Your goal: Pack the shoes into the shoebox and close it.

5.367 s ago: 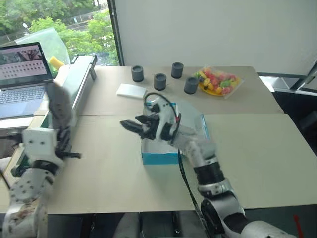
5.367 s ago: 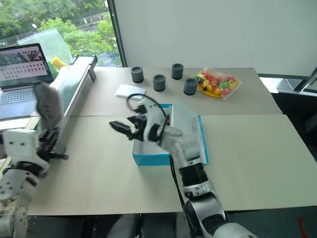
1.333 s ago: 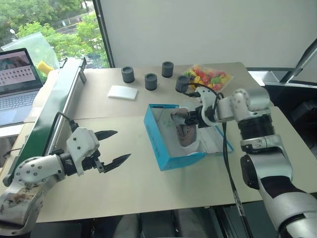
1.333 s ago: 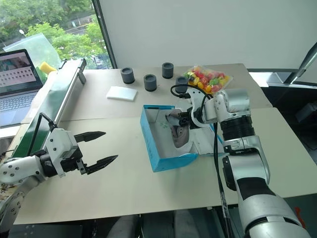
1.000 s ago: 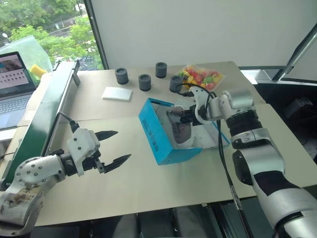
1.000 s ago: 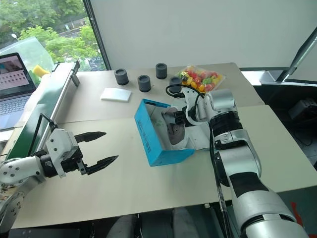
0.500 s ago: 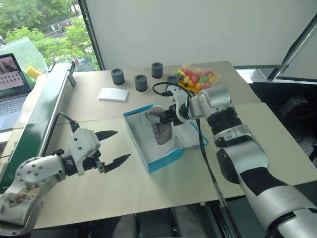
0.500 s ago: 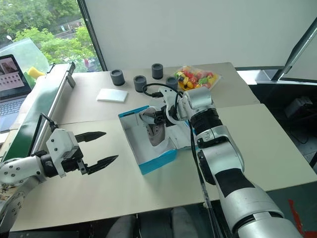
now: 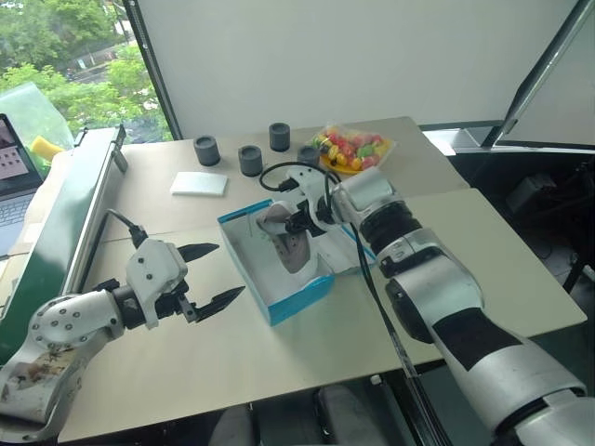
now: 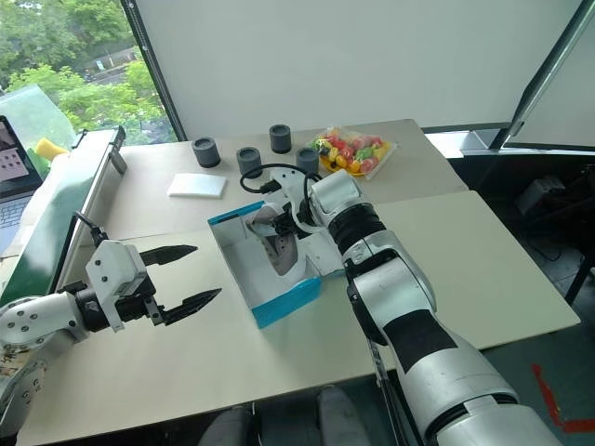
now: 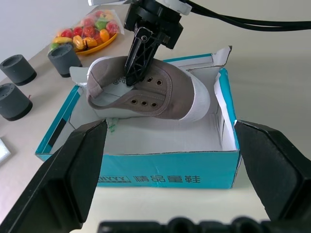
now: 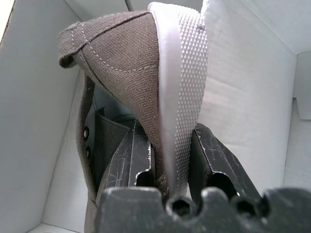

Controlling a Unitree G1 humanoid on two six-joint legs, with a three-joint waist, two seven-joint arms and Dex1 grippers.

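The turquoise shoebox [image 9: 299,295] stands open in the middle of the table. Its white inside shows, and its flap lid [image 9: 356,253] lies open to the right under my right arm. One grey shoe [image 9: 283,243] with a white sole hangs tilted inside the box. My right gripper [image 9: 296,221] is shut on its side, with one finger inside the opening and the other on the sole, seen close in the right wrist view [image 12: 167,160]. In the left wrist view, the shoe [image 11: 150,94] hangs near the top of the box. My left gripper [image 9: 210,276] is open and empty, left of the box.
Several dark cylinders [image 9: 249,160] and a flat white pad [image 9: 198,183] stand behind the box. A bag of colourful pieces [image 9: 350,149] lies at the back right. A long green rail [image 9: 58,237] runs along the table's left side, beside a laptop [image 9: 9,186].
The head view has swung to the right. My right gripper has come down and shut on the shoe's side. The left gripper has moved and opened.
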